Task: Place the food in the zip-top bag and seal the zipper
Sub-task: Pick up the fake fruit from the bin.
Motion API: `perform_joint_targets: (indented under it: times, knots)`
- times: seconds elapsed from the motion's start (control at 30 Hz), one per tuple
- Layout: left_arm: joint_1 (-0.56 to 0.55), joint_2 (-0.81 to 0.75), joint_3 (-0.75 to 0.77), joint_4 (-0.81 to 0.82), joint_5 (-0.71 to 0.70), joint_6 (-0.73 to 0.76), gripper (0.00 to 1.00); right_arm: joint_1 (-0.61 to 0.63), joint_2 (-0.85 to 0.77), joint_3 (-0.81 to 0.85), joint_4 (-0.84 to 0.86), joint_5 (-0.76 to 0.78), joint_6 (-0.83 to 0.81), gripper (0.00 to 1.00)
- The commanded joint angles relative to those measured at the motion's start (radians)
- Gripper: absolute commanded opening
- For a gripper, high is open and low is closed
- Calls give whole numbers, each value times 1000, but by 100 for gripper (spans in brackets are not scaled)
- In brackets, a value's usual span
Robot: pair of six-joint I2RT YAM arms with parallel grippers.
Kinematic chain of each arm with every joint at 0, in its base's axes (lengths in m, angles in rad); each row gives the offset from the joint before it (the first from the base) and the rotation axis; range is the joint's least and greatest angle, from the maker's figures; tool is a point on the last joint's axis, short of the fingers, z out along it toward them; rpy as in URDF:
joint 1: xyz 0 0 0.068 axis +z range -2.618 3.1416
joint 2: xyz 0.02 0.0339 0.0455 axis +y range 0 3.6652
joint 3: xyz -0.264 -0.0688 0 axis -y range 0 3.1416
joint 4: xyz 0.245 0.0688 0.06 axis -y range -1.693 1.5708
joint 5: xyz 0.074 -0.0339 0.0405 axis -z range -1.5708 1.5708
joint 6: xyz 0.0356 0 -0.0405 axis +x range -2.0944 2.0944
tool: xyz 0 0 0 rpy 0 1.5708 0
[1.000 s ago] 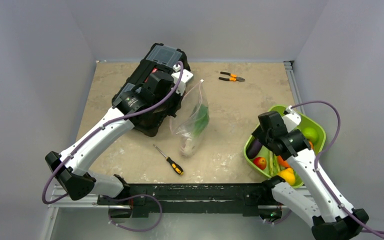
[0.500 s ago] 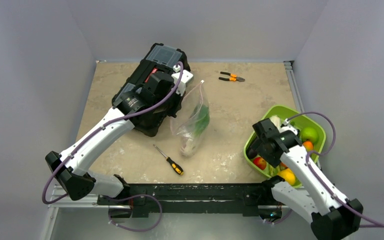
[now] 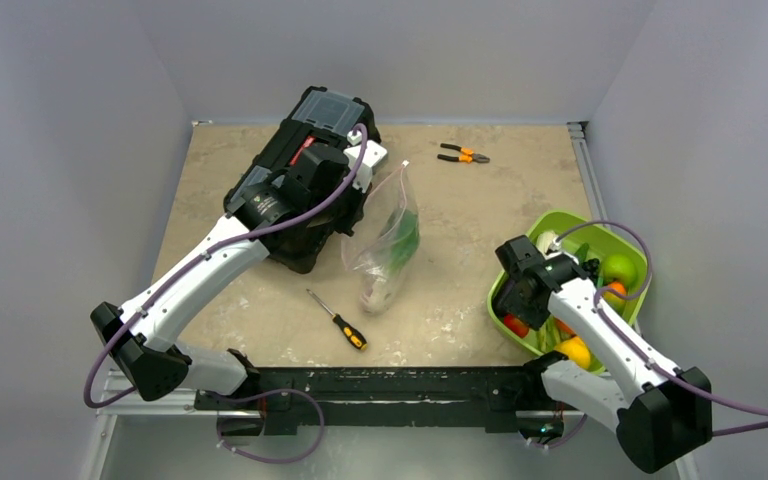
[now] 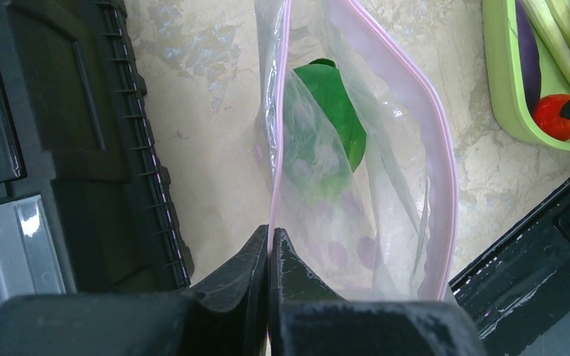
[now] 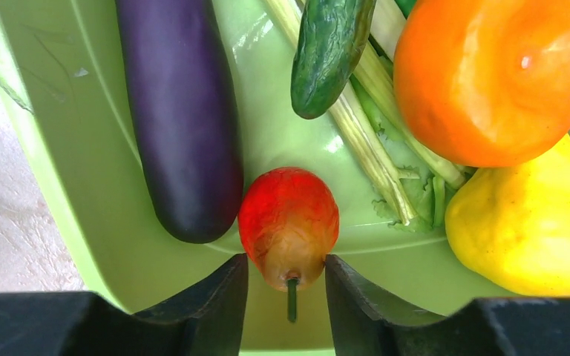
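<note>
The right claw (image 5: 286,273), half open, is now lowered astride the red fruit (image 5: 288,222); the zip-top bag (image 4: 356,185) is pinched by the closed left claw (image 4: 269,246).

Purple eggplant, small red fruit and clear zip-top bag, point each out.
purple eggplant (image 5: 182,126), right wrist view, mid-body
small red fruit (image 5: 288,219), right wrist view, red upper half
clear zip-top bag (image 4: 404,185), left wrist view, side wall

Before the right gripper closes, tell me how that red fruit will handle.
Rounded and tapered, the red fruit may squirt out of a pinch. On the bowl's sloped wall, it could roll. Being small, it's probably light.
</note>
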Motion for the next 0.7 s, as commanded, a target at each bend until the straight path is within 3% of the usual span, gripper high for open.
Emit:
perform_joint_targets:
  times: [0.0,0.33,0.53,0.67]
  knots:
    - [-1,-17,2,36,-10,-4,0,-1,17,1,8,14,15,40]
    - [-1,-7,6,35,12,-8,0,-1,-7,-4,9,22,35,10]
    - [-1,-8,3,36,5,-6,0,-1,-34,19,-18,16,61,0]
    - [-1,5,7,31,7,-7,0,-1,-83,114,-51,49,47,0]
